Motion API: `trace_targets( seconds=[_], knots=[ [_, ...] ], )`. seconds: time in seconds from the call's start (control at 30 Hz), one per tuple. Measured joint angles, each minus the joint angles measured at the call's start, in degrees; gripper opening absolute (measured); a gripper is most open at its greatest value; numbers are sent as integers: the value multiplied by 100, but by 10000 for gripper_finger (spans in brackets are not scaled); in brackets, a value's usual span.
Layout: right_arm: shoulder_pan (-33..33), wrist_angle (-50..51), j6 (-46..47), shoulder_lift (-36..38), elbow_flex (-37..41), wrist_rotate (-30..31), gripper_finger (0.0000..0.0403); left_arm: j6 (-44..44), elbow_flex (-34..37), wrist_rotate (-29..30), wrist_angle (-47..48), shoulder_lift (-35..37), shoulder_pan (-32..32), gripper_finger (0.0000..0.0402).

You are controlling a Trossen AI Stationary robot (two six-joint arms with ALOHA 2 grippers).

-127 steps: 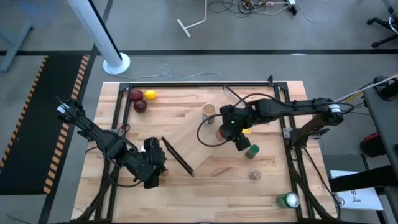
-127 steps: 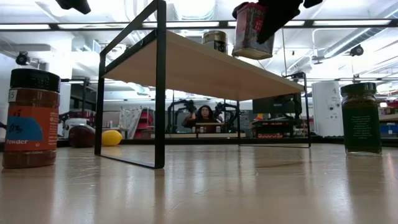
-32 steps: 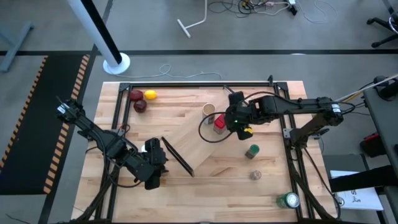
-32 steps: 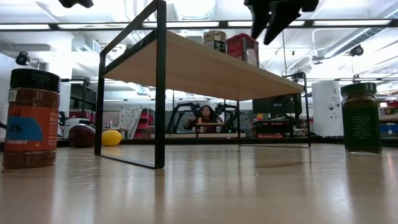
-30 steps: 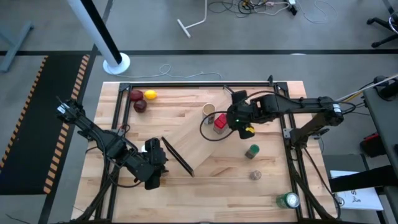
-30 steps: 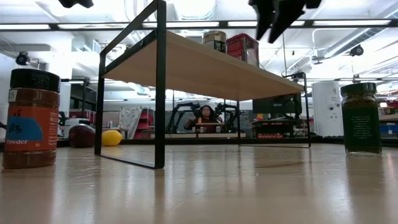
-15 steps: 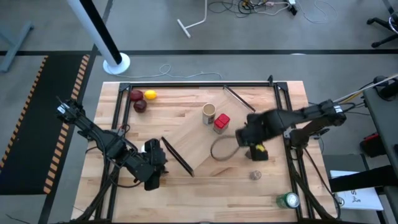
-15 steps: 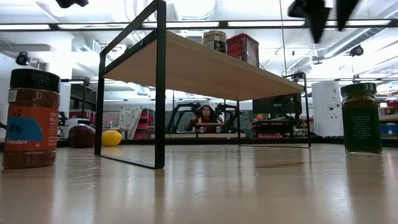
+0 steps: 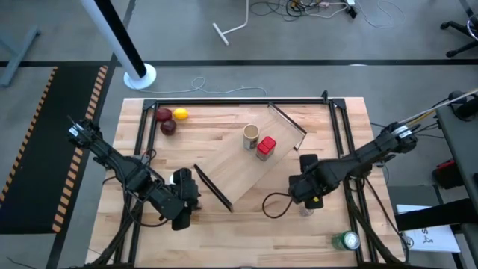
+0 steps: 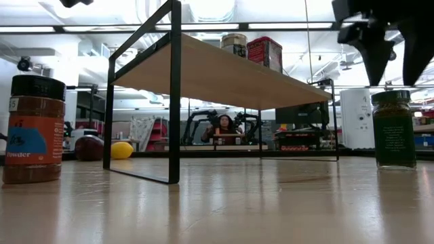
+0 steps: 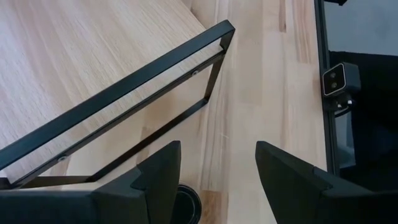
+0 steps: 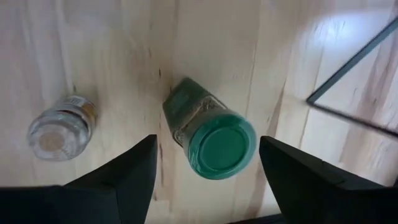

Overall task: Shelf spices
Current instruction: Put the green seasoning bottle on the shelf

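The shelf (image 9: 250,161) stands slantwise mid-table on its black end rails. The tan jar (image 9: 251,136) and the red boxy jar (image 9: 266,147) stand upright on its board, also visible in the low view (image 10: 234,42) (image 10: 264,51). My right gripper (image 9: 308,190) hovers open over the upright green-lidded jar (image 12: 217,142) (image 10: 393,129), one finger on each side, not touching. The tiny grey-lidded jar (image 12: 59,130) stands close beside it. My left gripper (image 9: 183,200) waits open at the near left, above the black-lidded jar (image 11: 183,202) (image 10: 34,129). No white-lidded jar shows.
Two red fruits (image 9: 163,114) (image 9: 169,127) and a yellow one (image 9: 180,114) lie at the far left. A green drink can (image 9: 345,240) stands at the near right corner. A black cable loops out from my right gripper.
My right gripper has swung away from the red boxy jar on the shelf, toward the table's near right, and now hangs over the green-lidded jar, open. The red jar, which my right gripper held earlier, now stands upright on the shelf beside the tan jar.
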State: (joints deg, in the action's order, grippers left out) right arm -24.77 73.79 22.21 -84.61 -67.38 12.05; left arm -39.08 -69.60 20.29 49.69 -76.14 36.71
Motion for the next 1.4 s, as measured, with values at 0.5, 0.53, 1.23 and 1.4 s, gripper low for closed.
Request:
trace_targets(
  seconds=[0.5,0.53,1.23,1.4],
  knots=[
    [4,-1496,517,597,1374,0,307,44,1,24,-12,-1,-7,197],
    [4,-1488,519,585,1409,-1,303,43,1,24,-12,0,-7,197],
    [341,-2650,174,583,2134,82,216,64,2,31,-44,-1,-7,197],
    [606,-2725,24,591,2160,-82,194,64,1,33,-46,0,-7,197]
  ],
)
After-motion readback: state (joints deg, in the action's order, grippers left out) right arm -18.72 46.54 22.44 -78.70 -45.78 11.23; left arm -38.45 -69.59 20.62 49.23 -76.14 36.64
